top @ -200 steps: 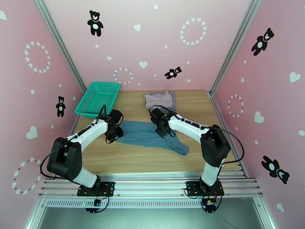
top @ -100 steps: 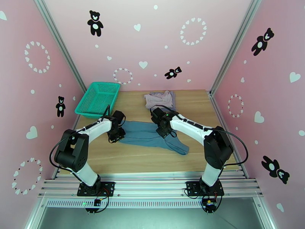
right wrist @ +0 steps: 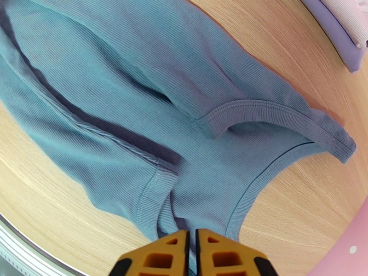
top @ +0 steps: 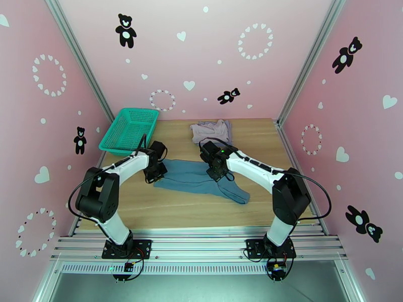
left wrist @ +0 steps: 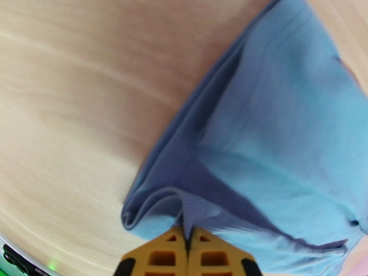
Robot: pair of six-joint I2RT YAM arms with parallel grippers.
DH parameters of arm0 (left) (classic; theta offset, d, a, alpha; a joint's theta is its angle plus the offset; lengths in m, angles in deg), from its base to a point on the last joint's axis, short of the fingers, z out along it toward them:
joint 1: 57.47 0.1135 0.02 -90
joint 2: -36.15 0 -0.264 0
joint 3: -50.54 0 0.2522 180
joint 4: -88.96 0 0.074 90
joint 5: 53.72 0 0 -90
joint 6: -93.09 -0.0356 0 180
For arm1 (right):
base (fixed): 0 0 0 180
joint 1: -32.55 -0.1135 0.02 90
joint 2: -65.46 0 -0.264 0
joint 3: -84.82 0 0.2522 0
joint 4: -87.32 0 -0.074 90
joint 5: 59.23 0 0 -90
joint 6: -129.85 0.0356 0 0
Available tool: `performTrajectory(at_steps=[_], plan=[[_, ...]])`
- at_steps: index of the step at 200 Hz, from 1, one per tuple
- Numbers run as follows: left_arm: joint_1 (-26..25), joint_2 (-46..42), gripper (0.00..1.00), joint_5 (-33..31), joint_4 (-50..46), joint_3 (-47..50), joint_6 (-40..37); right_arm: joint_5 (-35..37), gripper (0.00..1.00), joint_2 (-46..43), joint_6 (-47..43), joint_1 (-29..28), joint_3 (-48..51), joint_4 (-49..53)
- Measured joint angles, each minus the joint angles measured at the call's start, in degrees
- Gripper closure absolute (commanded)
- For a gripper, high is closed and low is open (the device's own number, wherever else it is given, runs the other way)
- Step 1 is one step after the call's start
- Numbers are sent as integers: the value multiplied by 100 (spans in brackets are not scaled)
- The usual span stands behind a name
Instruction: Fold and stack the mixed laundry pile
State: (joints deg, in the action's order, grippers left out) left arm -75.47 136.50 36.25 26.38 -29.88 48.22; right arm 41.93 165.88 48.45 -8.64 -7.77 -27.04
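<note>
Roughly two thirds done, by my reading: the pale mauve-grey and grey-lavender cloth garments [top: 211, 131] lie heaped together at the far edge of the wooden tabletop [top: 176, 210], apparently folded, apart from the green mesh plastic basket [top: 128, 129]. The teal-blue ribbed sleeveless top [top: 194, 179] lies stretched across the middle of the tabletop. The left hand [left wrist: 187, 235] pinches its bunched left end, and the right hand [right wrist: 192, 242] is nearly shut just over the fabric by an armhole hem. It is not yet folded or stacked.
</note>
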Motion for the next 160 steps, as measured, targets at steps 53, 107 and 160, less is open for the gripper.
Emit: performTrajectory(at_steps=[53, 107, 160], plan=[[35, 420, 54, -151, -44, -179, 111, -66, 76, 0, 44, -17, 52, -33], [35, -72, 65, -490, -420, -291, 146, -673, 94, 4, 205, -273, 87, -343], [33, -868, 100, -83, -273, 164, 61, -2063, 100, 837, 745, -638, -90, -1080]])
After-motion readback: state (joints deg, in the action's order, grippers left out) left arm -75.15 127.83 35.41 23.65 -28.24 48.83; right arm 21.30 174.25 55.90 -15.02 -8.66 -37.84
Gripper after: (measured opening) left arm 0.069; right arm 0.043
